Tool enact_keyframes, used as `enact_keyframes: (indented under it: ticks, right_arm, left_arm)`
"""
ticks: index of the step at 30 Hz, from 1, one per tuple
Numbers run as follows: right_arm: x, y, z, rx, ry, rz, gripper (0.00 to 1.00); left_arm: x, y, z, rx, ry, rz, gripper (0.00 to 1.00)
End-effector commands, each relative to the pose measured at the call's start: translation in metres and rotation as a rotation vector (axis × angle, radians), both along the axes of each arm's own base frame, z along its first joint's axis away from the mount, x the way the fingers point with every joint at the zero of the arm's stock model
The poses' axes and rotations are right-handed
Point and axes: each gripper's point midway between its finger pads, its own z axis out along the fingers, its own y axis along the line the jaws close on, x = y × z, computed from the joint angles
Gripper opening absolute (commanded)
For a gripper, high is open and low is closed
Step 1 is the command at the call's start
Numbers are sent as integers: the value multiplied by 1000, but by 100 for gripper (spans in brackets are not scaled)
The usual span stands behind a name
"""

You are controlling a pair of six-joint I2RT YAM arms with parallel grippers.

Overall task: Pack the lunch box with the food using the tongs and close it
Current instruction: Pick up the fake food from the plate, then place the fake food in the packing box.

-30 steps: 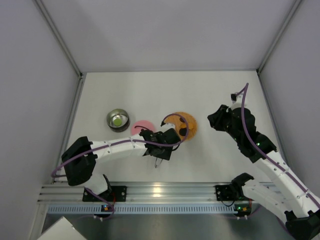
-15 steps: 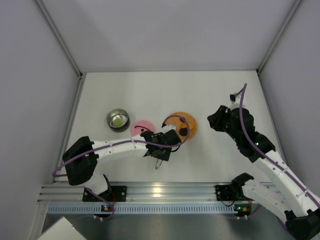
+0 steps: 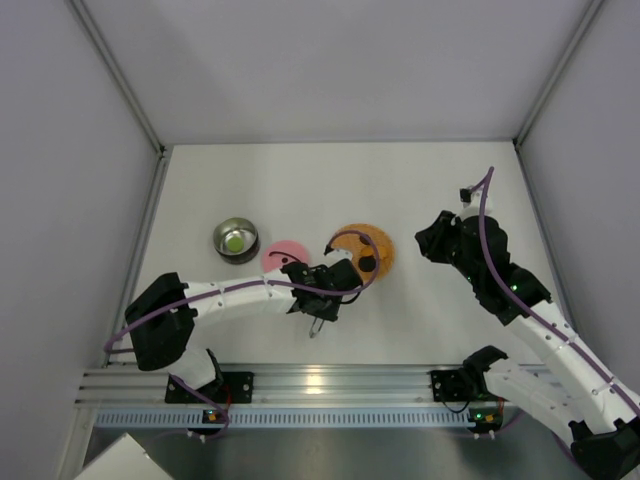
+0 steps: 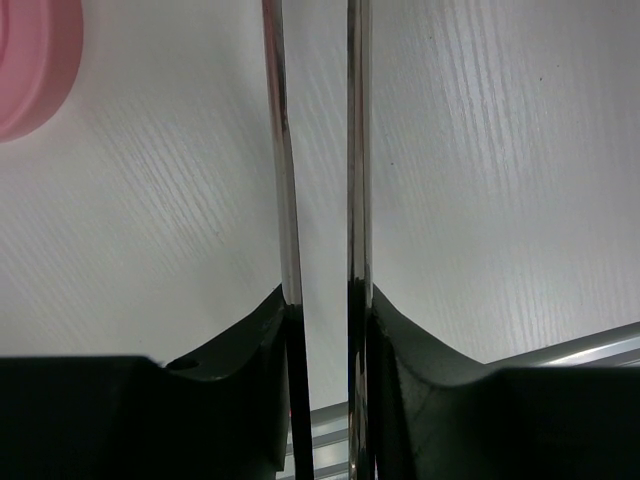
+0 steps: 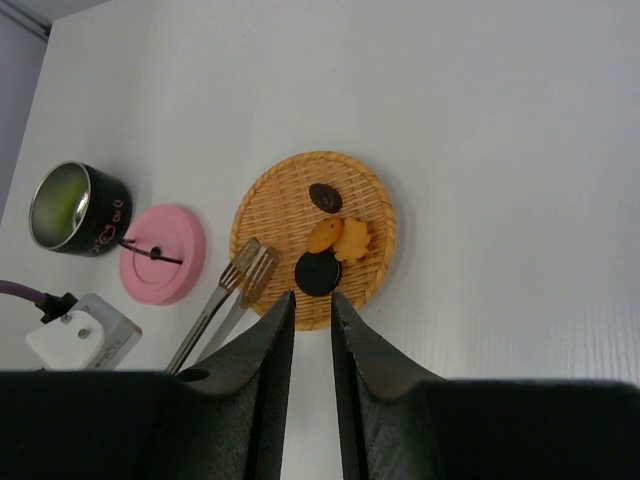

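White tabletop, grey walls all round, and the left gripper has the tongs. Both silver arms run up between its black fingers, each pressed against a finger's inner face, with a slim gap between the arms. Their long axis runs from that gripper away from the arm bases and a little right, tips right at the near-left rim of the orange plate. The food, orange pieces with a black disc and a dark brown bit, sits just past those tips, toward the plate's middle. A short push along the tongs' own line looks like the way in. The lunch box stands open off to the left with a green piece inside, its pink lid flat between it and the plate. The right gripper hovers well apart, fingers nearly together and holding nothing, so the left arm is plainly nearer.
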Motion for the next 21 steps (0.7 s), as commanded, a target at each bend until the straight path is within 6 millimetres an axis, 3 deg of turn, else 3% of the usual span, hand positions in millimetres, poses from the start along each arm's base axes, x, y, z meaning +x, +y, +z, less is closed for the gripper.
enact_keyframes:
  ticks: [1, 11, 16, 21]
  right_arm:
    - [5, 1, 9, 6, -42, -6, 20]
    - [5, 1, 9, 5, -43, -4, 20]
    - [4, 1, 9, 7, -42, -3, 20]
    - [4, 3, 8, 5, -37, 5, 20]
  left_arm:
    - [13, -11, 27, -48, -77, 9, 35]
    - [30, 3, 67, -68, -208, 81, 35]
    - [41, 35, 84, -63, -257, 179, 35]
    - [62, 82, 95, -79, -279, 289, 34]
